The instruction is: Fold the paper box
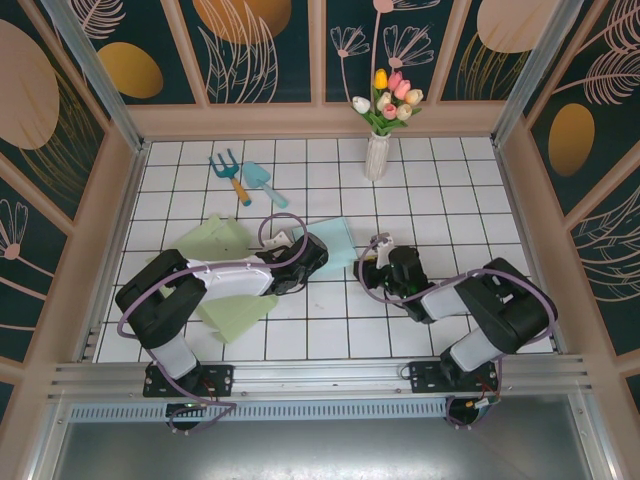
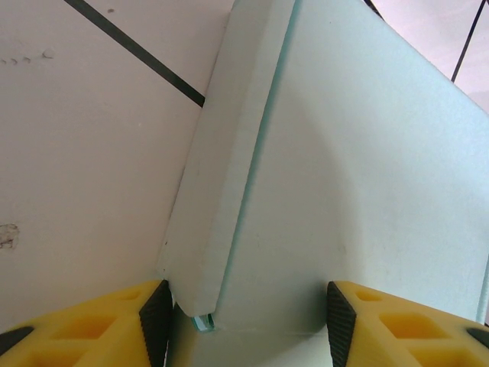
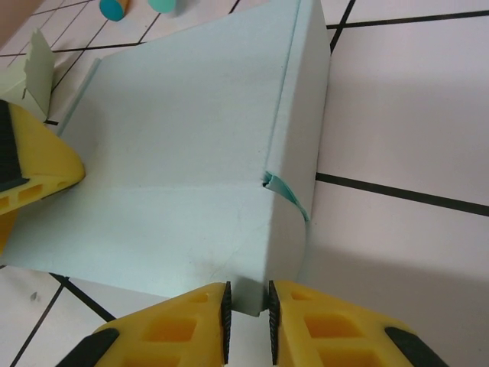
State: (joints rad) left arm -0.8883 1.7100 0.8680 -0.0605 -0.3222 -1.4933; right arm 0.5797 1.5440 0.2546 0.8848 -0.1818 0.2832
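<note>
Blue paper box [image 1: 338,245], left arm [image 1: 230,276] covering part

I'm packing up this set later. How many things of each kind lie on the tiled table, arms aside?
Blue paper box: 1
Green paper sheet: 1, left arm across its middle
Garden tools: 2, fork and trowel
Vase of tulips: 1
Total: 5
</note>
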